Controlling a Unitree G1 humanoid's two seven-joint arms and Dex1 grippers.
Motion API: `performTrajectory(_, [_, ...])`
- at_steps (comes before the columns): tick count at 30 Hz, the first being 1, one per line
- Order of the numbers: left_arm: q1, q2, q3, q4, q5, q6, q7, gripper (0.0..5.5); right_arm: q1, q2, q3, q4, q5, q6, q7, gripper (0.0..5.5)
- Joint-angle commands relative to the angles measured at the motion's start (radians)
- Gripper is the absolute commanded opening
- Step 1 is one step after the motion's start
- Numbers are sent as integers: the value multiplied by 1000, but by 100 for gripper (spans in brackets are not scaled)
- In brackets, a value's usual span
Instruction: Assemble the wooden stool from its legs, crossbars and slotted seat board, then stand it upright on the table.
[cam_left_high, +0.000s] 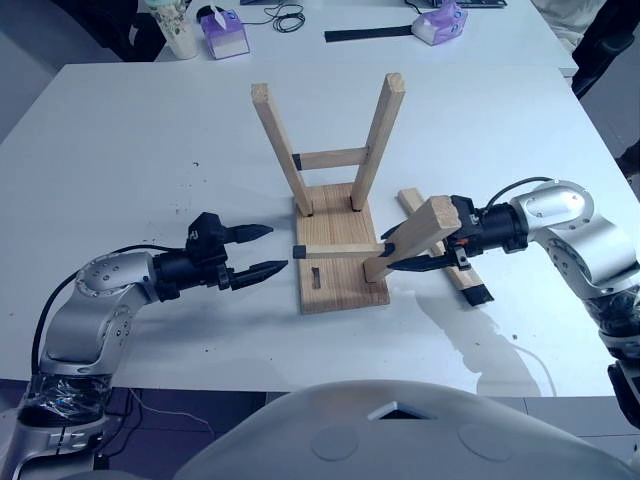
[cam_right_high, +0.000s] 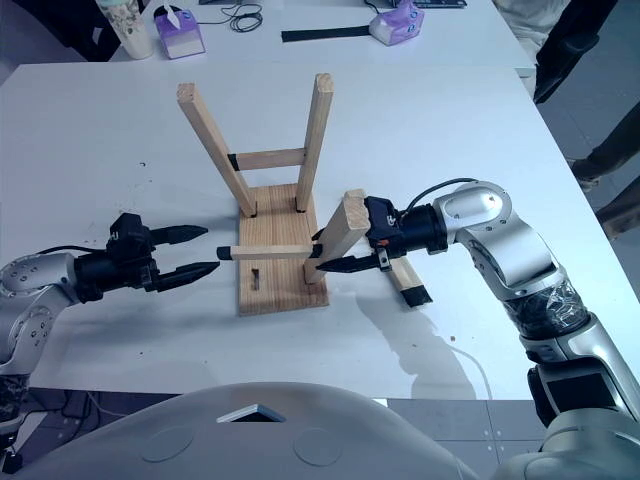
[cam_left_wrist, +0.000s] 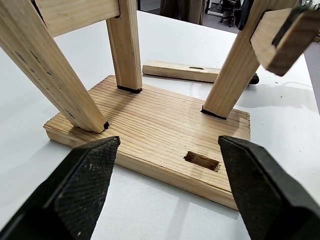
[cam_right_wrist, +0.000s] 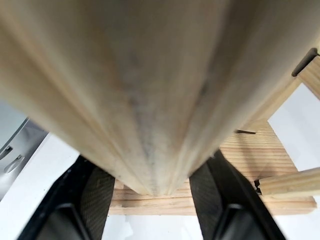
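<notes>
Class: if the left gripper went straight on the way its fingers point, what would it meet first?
The left gripper would probably meet the seat board edge first, near its empty slot.

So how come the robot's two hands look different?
The left gripper is open and empty; the right gripper is shut on a wooden leg. The left gripper is beside the seat board; the right gripper's leg stands tilted on it. Both are black with two fingers.
</notes>
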Motion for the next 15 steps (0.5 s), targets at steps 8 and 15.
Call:
performTrajectory(8, [5,17,22,11,13,6,-1,366,55,-39,-156,-110,-2,190,-119,312])
performTrajectory(15, [98,-13,130,-58,-27,18,70,366,423,-58,-425,-354,-127,236,-430,353])
